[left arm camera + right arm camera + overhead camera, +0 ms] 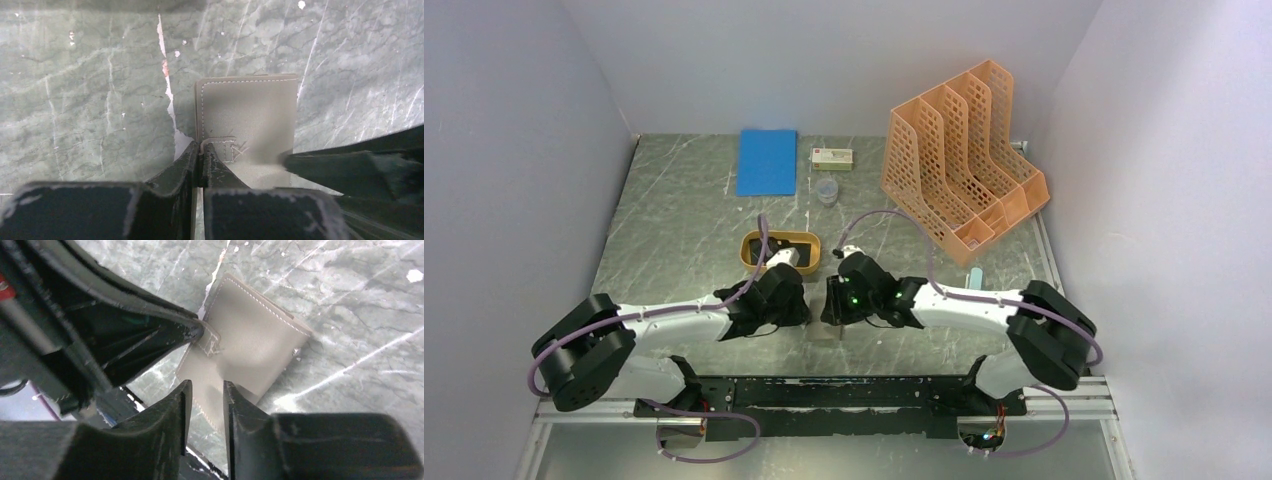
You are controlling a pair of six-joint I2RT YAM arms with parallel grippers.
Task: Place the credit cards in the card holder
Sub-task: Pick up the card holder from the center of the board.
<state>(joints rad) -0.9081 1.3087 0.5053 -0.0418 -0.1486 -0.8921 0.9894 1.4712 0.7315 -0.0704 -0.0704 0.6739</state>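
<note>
Found holder [247, 115] on surface [100, 100], centre front, long axis running straight away from left gripper [201, 148]. Saw its jaws clamped on near tab; right gripper [206, 390] alongside, jaws apart astride adjacent edge, nothing pinched yet.

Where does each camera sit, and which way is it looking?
Top: high above and behind, looking down at the table; the left arm and right arm both show whole.
Left wrist: on the left arm, looking down past the left gripper, which is shut on the holder.
Right wrist: on the right arm, looking down through the right gripper at the holder.
Shared: both wrist views show the holder and the other arm's gripper.
</note>
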